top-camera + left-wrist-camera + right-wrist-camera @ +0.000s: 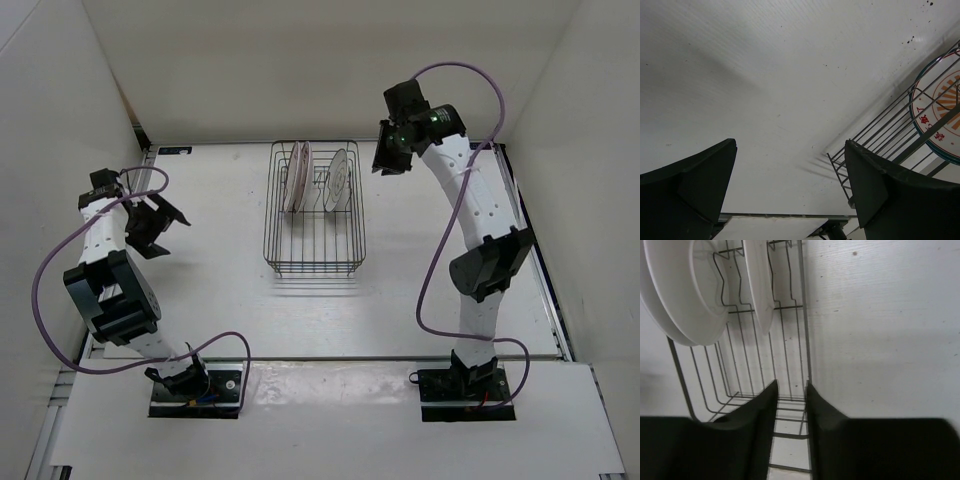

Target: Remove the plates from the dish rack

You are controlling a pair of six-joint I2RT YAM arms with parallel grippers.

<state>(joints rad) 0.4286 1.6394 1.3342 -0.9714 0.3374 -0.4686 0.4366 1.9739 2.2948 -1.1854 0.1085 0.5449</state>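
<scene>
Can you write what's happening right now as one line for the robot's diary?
plates: all upright in dish rack | left gripper: open, empty, left of rack | right gripper: nearly shut, empty, by rack's far right corner | unloaded: none

The rack (315,235) is dark wire; its plates (296,176) are whitish with a pink-orange pattern (one (339,179) white, dark-rimmed), on a white table (215,270).

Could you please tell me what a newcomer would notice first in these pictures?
The dark wire dish rack at the middle of the white table draws the eye first, with small round plates standing on edge at its far end. Next come the two arms: the left claw hangs open to the rack's left, and the right claw sits nearly closed at its far right corner.
</scene>
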